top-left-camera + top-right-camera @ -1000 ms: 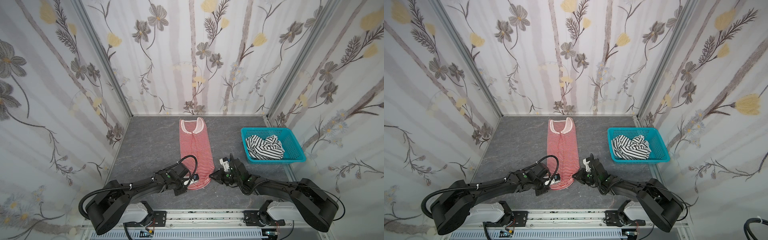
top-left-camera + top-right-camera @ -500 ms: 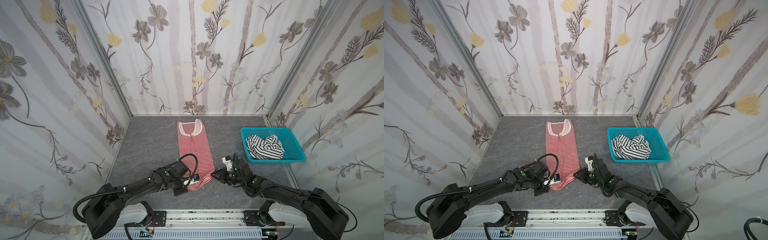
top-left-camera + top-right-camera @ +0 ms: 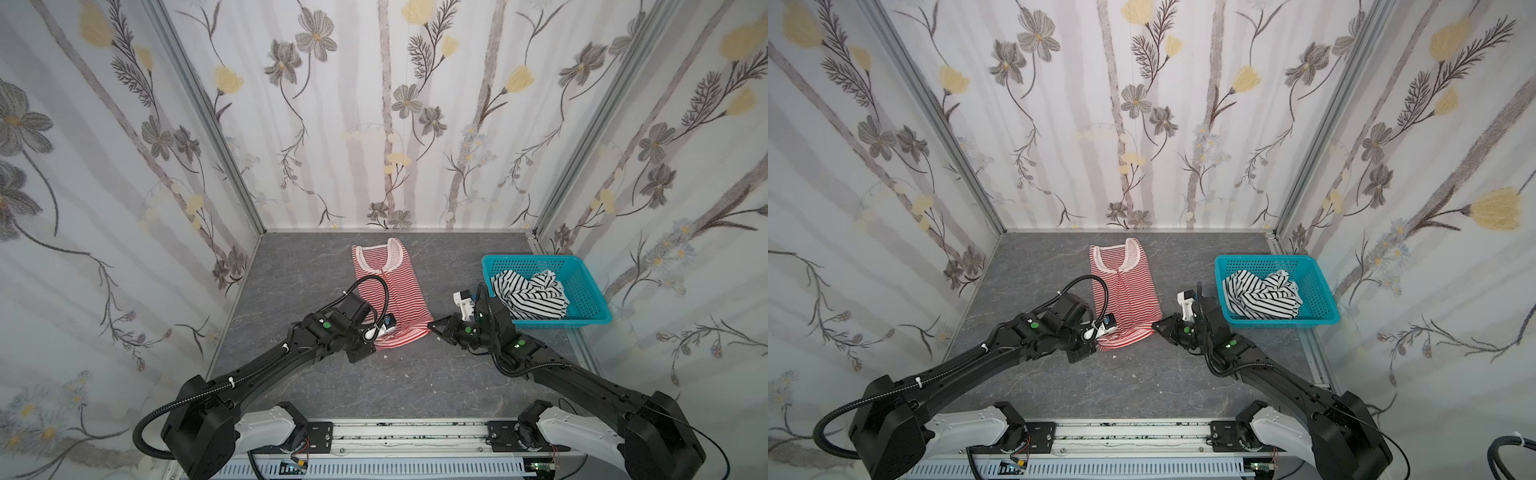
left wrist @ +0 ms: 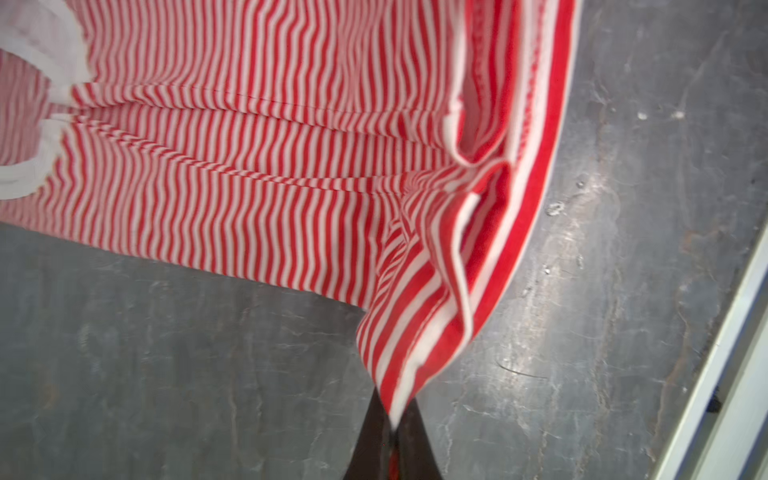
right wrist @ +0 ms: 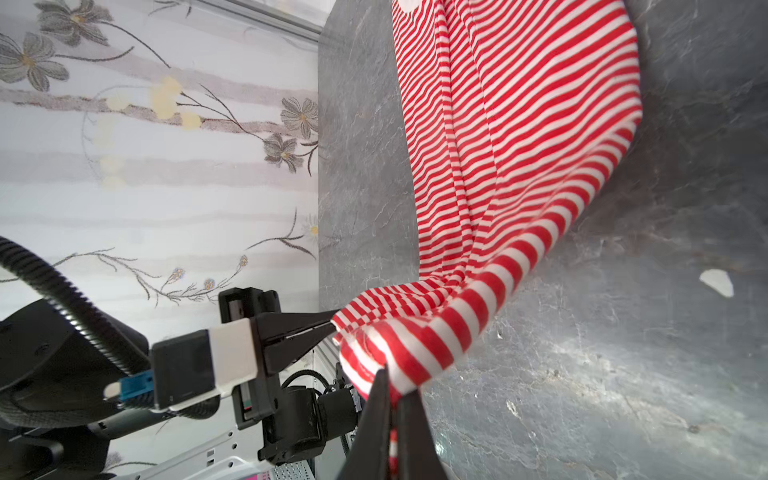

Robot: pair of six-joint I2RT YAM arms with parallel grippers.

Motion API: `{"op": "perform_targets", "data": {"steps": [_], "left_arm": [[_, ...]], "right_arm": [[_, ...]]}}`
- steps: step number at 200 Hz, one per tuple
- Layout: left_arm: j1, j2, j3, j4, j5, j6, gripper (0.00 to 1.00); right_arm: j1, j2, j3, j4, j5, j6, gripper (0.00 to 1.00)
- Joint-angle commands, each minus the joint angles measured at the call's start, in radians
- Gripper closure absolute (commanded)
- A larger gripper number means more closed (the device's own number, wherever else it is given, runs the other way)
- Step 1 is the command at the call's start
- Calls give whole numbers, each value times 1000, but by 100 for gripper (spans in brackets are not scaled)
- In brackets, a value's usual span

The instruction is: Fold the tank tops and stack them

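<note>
Red-striped tank top [image 3: 390, 286]: versus a second ago, the near hem is up off the bench [image 3: 299, 274] and pulled further back, and the left pincer [image 5: 330, 328] has finished closing. I see the top running from both pincers toward the back wall, neck end flat. Left pincer is clamped on one hem corner, right pincer [image 3: 430, 327] on the other. Black-and-white tank top [image 3: 528, 295] is bunched in the basket [image 3: 523, 262].

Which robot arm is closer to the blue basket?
The right. The right gripper pinches the hem of the red striped top just beside the basket; the left gripper holds the hem's other corner, farther away.
</note>
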Motion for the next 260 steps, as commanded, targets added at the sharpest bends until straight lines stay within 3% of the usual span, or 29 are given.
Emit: {"op": "perform_targets", "data": {"steps": [1,106,192,202,212,225,236,260], "left_arm": [[44,50,63,37,-45,40,100],[203,456,395,126,-104,55,100],[263,695,539,142,-192,29,99],[263,709,549,143,-203,25,96],[266,720,559,144,-210,21,90],[268,727,571,146,-212,9,72],[271,727,583,149,-212,-10,63],[279,683,588,167,-201,-50,57]], "right_arm": [[-34,61,59,20,-65,-48,100],[-174,615,548,2,-215,-131,100],[-225,878,748,-10,-219,-119,100],[-229,899,762,-3,-224,-116,96],[-232,920,780,-5,-230,-118,85],[-233,935,794,10,-243,-116,66],[-235,927,791,21,-242,-116,55],[-235,876,759,26,-218,-129,49]]}}
